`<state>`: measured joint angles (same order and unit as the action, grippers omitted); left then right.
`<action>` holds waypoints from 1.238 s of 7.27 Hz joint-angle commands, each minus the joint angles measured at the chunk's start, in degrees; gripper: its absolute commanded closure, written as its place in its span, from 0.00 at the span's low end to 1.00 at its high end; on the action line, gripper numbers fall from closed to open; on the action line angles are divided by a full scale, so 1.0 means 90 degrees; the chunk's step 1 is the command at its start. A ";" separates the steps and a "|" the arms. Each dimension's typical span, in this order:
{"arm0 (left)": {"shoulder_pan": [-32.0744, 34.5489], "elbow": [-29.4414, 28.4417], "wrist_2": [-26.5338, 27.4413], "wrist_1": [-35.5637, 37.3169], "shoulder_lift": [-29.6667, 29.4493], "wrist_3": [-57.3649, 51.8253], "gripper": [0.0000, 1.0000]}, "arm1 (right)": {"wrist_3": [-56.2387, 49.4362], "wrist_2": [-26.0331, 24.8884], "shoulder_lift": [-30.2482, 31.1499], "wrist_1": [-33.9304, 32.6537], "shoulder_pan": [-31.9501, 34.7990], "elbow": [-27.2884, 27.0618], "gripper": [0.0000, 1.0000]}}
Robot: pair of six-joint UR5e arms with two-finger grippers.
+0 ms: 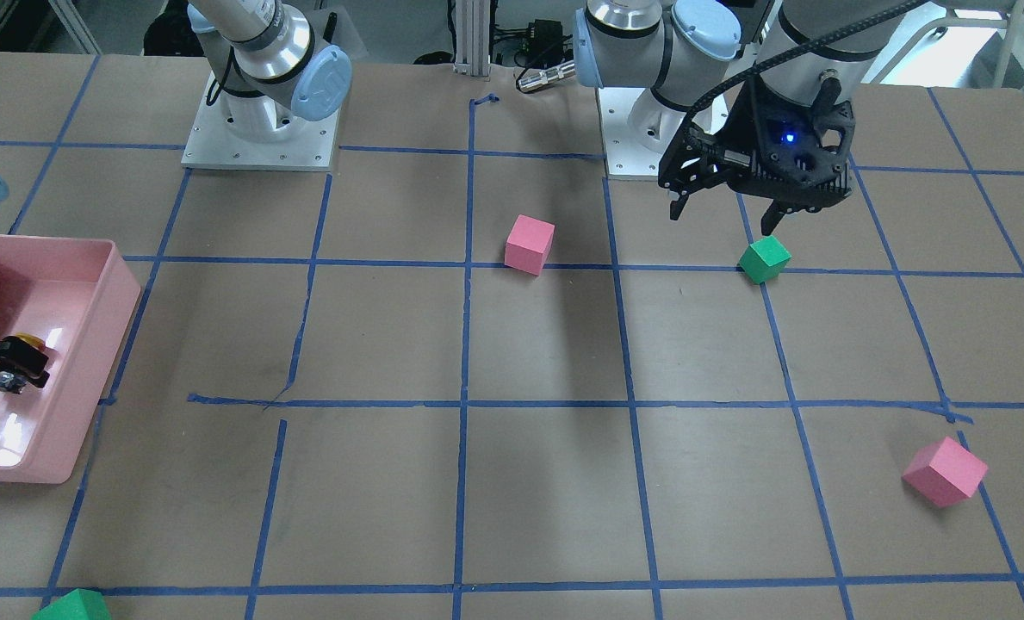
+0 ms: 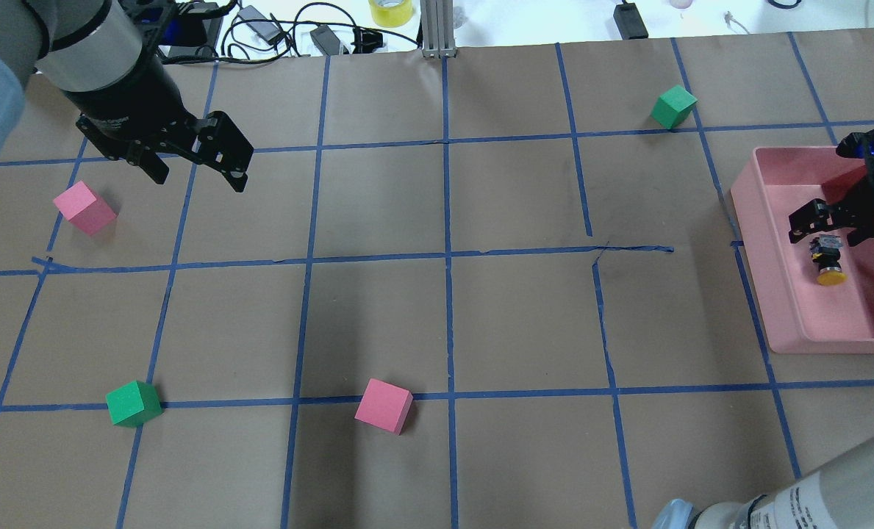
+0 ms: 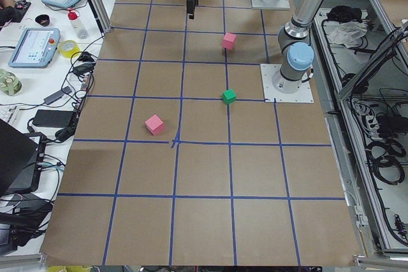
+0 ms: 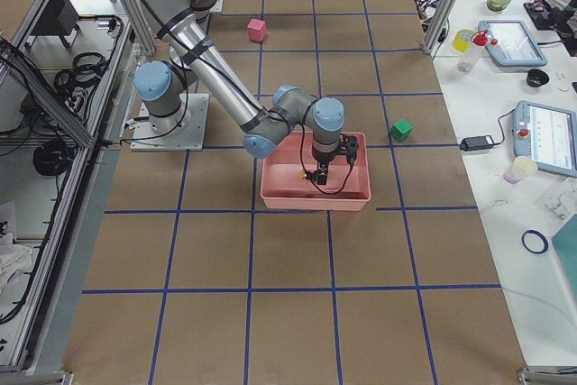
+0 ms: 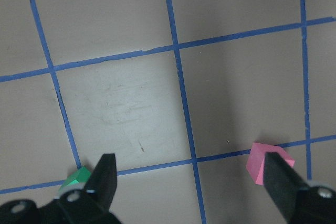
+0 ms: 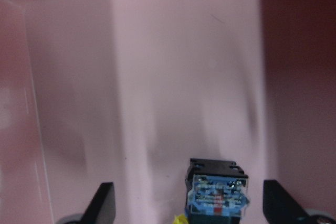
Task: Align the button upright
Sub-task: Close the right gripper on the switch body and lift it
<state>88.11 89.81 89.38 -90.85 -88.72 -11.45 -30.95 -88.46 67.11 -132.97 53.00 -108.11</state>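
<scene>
The button (image 2: 827, 261) lies on its side on the floor of the pink bin (image 2: 751, 220), yellow cap toward the robot and silvery-blue base away from it. My right gripper (image 2: 828, 229) hangs open just over its base end, fingers spread to either side and not touching it. In the right wrist view the button's base (image 6: 218, 195) sits low between the open fingers. In the front view the button (image 1: 22, 343) shows at the left edge inside the bin (image 1: 124, 293). My left gripper (image 2: 198, 176) is open and empty above the table, far from the bin.
Pink cubes (image 2: 84, 208) (image 2: 384, 405) and green cubes (image 2: 134, 403) (image 2: 673, 106) lie scattered on the brown, blue-taped table. In the left wrist view a green cube (image 5: 76, 177) and a pink cube (image 5: 262, 163) sit beneath the left gripper's fingers. Cables lie beyond the table's far edge.
</scene>
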 commanded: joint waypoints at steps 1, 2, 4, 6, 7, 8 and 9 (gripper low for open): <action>-0.0034 0.0001 0.0010 -0.0032 0.0034 -0.0017 0.00 | -0.0008 -0.0034 -0.0073 0.0000 0.0000 0.0000 0.00; -0.0063 -0.0008 0.0078 0.0026 0.0034 -0.0017 0.00 | -0.0008 -0.0044 -0.0103 0.0000 0.0000 0.0000 0.00; -0.0161 0.0002 0.0204 -0.0003 0.0034 -0.0153 0.00 | -0.0008 -0.0228 -0.0142 -0.0010 0.0000 0.0000 0.05; -0.0210 0.0001 0.0225 -0.0003 0.0034 -0.0164 0.00 | -0.0008 -0.0269 -0.0142 -0.0001 0.0000 0.0000 0.40; -0.0220 0.0002 0.0225 -0.0003 0.0034 -0.0164 0.00 | 0.0002 -0.0240 -0.0123 -0.0001 0.0000 0.0000 0.64; -0.0220 0.0002 0.0225 -0.0003 0.0034 -0.0164 0.00 | -0.0008 -0.0172 -0.0103 0.0038 0.0000 0.0010 0.82; -0.0249 -0.0008 0.0215 0.0007 0.0043 -0.0164 0.00 | -0.0018 -0.0181 -0.0064 0.0087 0.0000 0.0039 0.98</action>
<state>86.10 89.81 91.38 -90.86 -88.39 -12.91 -31.03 -90.26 66.18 -132.66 53.00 -107.98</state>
